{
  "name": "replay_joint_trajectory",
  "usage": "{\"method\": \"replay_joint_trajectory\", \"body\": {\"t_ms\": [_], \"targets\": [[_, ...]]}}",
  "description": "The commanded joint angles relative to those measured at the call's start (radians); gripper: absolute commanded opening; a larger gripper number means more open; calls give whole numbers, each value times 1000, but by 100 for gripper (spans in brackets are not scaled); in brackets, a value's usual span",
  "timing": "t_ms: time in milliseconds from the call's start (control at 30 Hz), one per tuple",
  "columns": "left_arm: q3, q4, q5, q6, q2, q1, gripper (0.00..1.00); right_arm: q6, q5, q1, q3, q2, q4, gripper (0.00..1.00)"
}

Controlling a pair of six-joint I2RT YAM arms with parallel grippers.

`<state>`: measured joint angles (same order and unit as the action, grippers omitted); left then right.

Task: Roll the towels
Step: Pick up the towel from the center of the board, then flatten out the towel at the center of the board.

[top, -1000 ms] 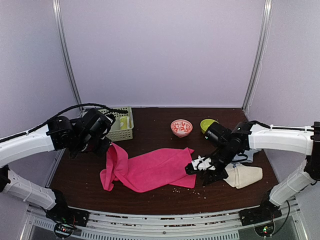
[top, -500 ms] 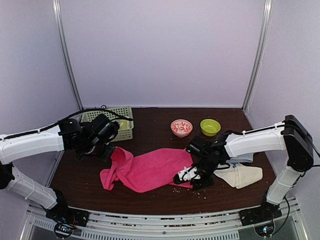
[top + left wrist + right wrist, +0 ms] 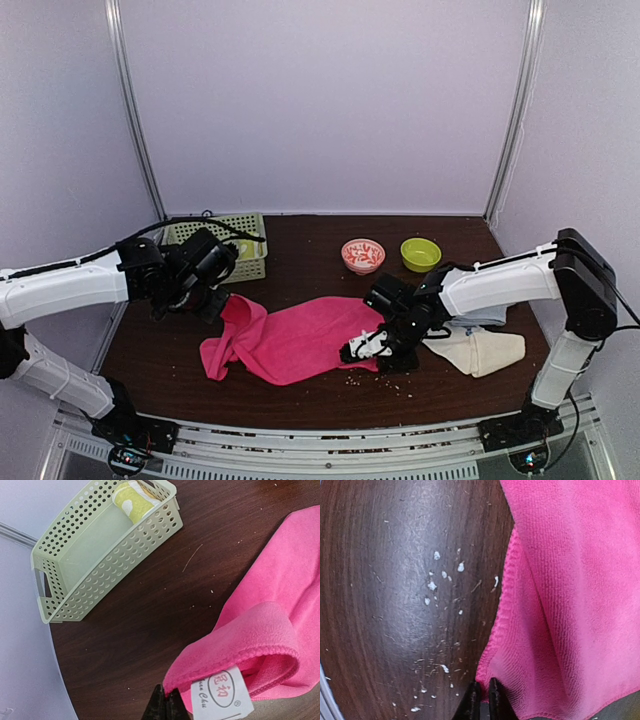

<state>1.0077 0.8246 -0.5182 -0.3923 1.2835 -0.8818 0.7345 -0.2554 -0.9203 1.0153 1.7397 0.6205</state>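
The long bright pink towel [image 3: 300,340] lies spread across the middle of the table, its left end bunched and lifted. My left gripper [image 3: 222,300] is shut on that end's corner [image 3: 166,702], beside the white label [image 3: 222,692]. At the towel's near right corner [image 3: 500,680], my right gripper [image 3: 362,347] is closing, with pink cloth between its fingers [image 3: 481,696]. A rolled yellow towel [image 3: 132,497] lies in the basket. The cream towel [image 3: 485,350] is folded at the right. A light blue towel [image 3: 490,318] shows behind the right arm.
The green plastic basket [image 3: 225,262] stands at the back left, near the left arm. A red patterned bowl [image 3: 362,255] and a green bowl [image 3: 420,253] sit behind the pink towel. White crumbs [image 3: 440,580] are scattered on the dark wood beside the right gripper.
My right gripper moved left to the pink towel's near right corner and is closing on it. My left gripper lowered slightly with its held corner, then stayed put.
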Motion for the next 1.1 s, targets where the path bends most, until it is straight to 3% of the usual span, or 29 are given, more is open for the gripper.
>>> {"method": "replay_joint_trajectory", "body": {"t_ms": [0, 300, 633, 1067], "targets": [[-3, -31, -3, -3, -12, 20, 0, -44, 138, -2, 7, 1, -10, 4], [84, 8, -57, 26, -48, 98, 0, -98, 154, 111, 232, -242, 56, 0], [280, 134, -226, 23, -104, 149, 0, -231, 109, 360, 537, -306, 15, 0], [474, 233, -305, 70, -216, 151, 0, -285, 151, 480, 632, -422, -49, 0]]}}
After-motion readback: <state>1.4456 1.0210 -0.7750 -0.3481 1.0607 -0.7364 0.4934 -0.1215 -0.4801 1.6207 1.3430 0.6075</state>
